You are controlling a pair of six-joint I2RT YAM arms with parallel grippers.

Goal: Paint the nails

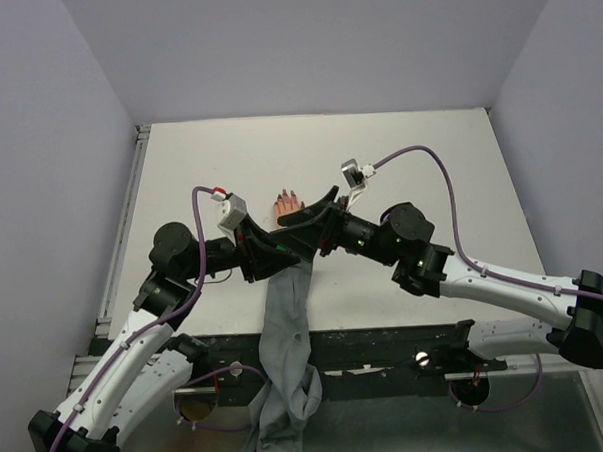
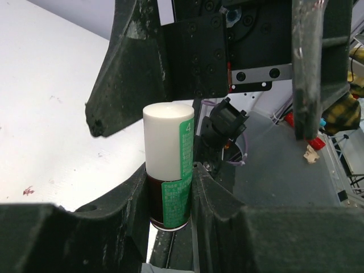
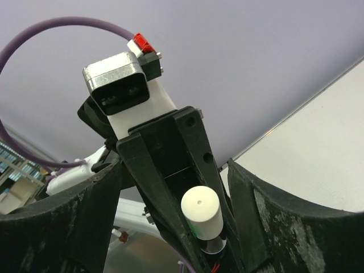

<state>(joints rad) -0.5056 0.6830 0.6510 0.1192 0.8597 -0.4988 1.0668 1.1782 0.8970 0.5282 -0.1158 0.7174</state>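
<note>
A small dark bottle (image 2: 168,170) with a white cap and a green label stands upright between the fingers of my left gripper (image 2: 169,190), which is shut on its glass body. My right gripper (image 3: 170,219) is open, one finger (image 3: 54,227) to the left of the white cap (image 3: 202,211) and the other to its right, with gaps on both sides. In the top view both grippers meet just in front of the peach mannequin hand (image 1: 287,206), whose dark nails (image 1: 285,196) point away from me. The left gripper (image 1: 287,249) and right gripper (image 1: 299,218) hover over the hand's wrist.
The hand's grey fabric sleeve (image 1: 284,322) trails back over the table's near edge between the arm bases. The white table (image 1: 429,170) is walled in at the left, back and right. Purple cables (image 1: 418,151) loop above both wrists.
</note>
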